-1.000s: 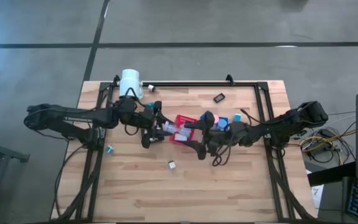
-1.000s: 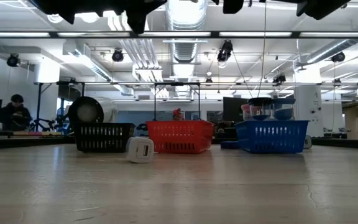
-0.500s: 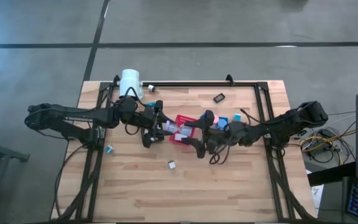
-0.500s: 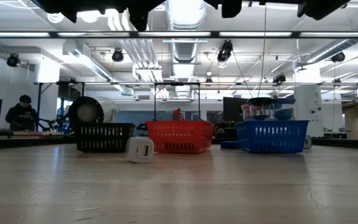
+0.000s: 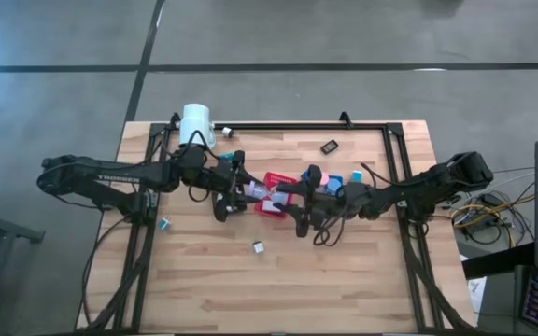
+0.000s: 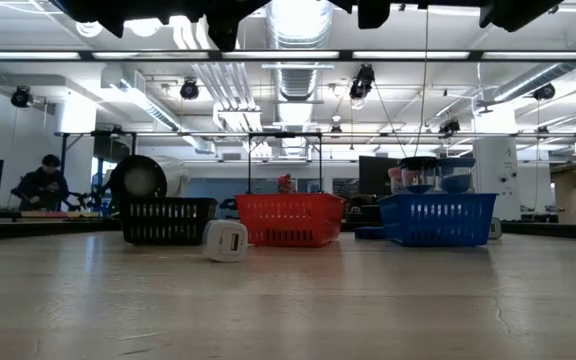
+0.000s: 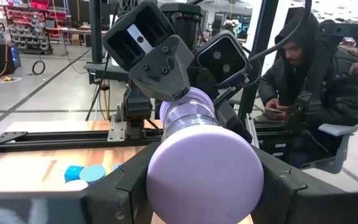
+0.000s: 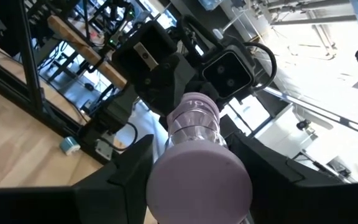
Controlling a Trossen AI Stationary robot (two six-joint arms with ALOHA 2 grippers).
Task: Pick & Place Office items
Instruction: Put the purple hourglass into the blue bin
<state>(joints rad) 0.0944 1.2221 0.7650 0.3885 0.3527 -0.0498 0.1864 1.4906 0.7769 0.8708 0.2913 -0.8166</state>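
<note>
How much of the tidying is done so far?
Done: hard to judge, because the arms hide most of the black tray. In hand: the left gripper and right gripper both grip one lavender tube above the red tray, like a hand-over. Left to do: a black bit, a white bit, a teal bit and a small block lie loose on the table.

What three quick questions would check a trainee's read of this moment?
1. True or false: the left gripper holds the lavender cylinder.
2. High view: which tray lies under the right gripper? A black, B red tray, C blue.
3. Low view: what small thing lies beside the black tray?
Key: 1 true; 2 B; 3 white block.
</note>
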